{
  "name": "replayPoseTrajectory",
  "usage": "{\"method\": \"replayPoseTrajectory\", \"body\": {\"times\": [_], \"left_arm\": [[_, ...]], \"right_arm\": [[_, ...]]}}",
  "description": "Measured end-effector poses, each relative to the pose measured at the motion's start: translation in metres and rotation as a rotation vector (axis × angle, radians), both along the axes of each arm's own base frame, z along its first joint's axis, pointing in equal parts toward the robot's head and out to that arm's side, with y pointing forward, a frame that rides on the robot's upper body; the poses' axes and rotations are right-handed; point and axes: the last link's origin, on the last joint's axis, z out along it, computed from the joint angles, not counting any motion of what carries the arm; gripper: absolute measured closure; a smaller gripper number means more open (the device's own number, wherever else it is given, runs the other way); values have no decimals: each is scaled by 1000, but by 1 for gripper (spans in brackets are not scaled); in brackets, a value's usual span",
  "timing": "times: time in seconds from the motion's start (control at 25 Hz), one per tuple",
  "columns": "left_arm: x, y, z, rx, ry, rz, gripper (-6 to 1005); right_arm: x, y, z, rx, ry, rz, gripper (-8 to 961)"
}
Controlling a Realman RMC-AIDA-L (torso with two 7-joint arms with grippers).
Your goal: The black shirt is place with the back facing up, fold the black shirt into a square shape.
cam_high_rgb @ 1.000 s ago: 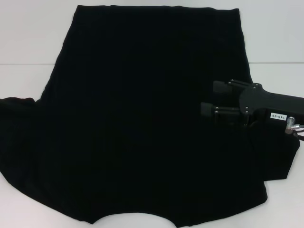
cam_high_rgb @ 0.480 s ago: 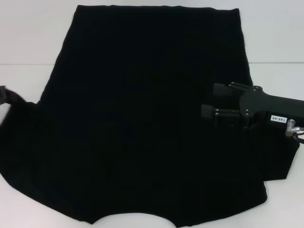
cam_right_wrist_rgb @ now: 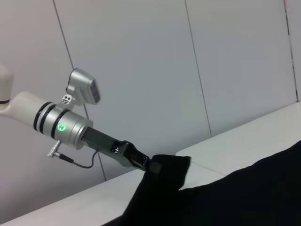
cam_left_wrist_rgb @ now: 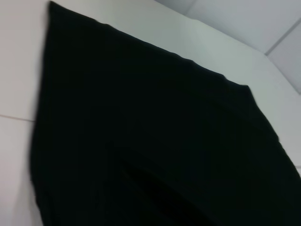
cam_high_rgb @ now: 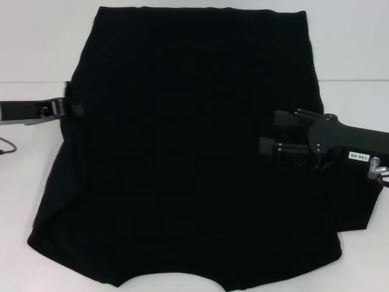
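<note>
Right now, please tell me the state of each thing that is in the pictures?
black shirt: spread on the table, plain side up, left sleeve lifted and pulled inward.
left end effector: shut on the shirt's left sleeve, raised above the table.
right end effector: open, over the shirt's right side.
table: white, under the shirt.

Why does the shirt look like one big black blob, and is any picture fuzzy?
Head view: the shirt is so dark that folds barely show, and the white table looks bright beside it. Left wrist view: the shirt's edges look soft and fuzzy. Right wrist view: the left gripper pinching the cloth looks sharp, its green light glowing.
</note>
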Motion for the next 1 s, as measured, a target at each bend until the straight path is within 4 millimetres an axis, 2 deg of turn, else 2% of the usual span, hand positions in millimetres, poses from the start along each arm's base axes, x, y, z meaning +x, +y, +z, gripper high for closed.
{"method": "replayPoseTrajectory", "body": {"times": [0.24,0.48,0.64,0.84,1.0], "left_arm": [[11,-1,-18,-50,14,-58,969],[28,-15,-42,-179,27,-211,968],[38,-18,-53,-196,17,-270,968],[42,-12,-51,-148,20,-292,793],[51,-16,-43,-113,-60,-378,486]], "right_arm": [[1,-1,0,2,-1,-1,149],[2,-1,0,2,-1,-4,153],[0,1,2,13,6,-5,156],[0,6,10,45,27,-17,159],[7,16,22,61,49,-127,162]]}}
